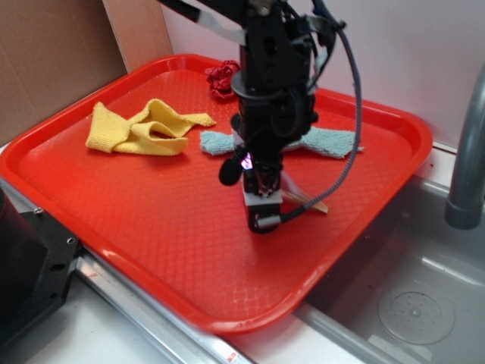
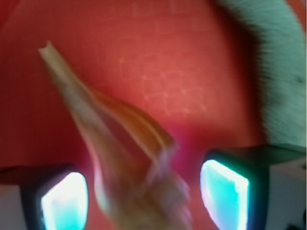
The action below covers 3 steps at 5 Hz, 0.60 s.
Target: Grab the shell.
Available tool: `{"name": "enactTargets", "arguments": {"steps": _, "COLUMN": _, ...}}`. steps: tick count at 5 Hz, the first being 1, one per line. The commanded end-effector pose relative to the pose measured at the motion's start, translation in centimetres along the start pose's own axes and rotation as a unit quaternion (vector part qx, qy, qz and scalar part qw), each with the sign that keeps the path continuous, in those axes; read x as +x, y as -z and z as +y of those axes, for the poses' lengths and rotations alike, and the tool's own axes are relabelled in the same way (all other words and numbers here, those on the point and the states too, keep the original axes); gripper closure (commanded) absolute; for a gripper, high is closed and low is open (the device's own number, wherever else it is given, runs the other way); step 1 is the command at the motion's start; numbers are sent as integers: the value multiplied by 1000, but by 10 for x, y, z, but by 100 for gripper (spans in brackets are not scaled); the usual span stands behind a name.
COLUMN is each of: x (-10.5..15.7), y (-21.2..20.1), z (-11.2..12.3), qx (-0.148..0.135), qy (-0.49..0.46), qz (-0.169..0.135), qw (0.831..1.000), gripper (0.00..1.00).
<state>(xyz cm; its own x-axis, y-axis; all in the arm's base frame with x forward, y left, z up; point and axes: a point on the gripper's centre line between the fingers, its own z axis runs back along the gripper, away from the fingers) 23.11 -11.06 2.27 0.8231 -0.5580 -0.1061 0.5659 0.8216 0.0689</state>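
Shell (image 2: 129, 158) on red tray (image 1: 114, 205), between fingers of spread claw (image 2: 144, 201), beside blue cloth (image 1: 333, 142).

Gripper (image 1: 263, 208) low over red tray (image 1: 114, 197), shell (image 1: 307, 199) tail poking out beside it, jaws apparently hidden

White wall (image 1: 424, 53) behind; cardboard panel (image 1: 45, 68) left; steel sink (image 1: 409, 296) with grey faucet pipe (image 1: 468, 152) right.

The arm (image 1: 269, 68) is black and blocky, with a dark cable (image 1: 350, 129) looping down its side and a small purple light near the wrist. The gripper (image 2: 144, 199) has 2 dark fingers (image 2: 225, 191) with glowing cyan pads.
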Motion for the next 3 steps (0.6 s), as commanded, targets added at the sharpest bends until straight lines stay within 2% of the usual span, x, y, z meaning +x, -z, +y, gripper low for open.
{"name": "enactTargets", "arguments": {"steps": 1, "x": 13, "y": -2, "z": 4, "qx": 13, "qy": -1, "qz": -16, "qw": 1000, "gripper": 100}}
{"name": "enactTargets", "arguments": {"steps": 2, "x": 5, "y": -12, "z": 15, "qx": 20, "qy": -45, "qz": -16, "qw": 999, "gripper": 100}}
{"name": "enactTargets", "arguments": {"steps": 3, "x": -11, "y": -38, "z": 35, "qx": 13, "qy": -170, "qz": -23, "qw": 985, "gripper": 100}}
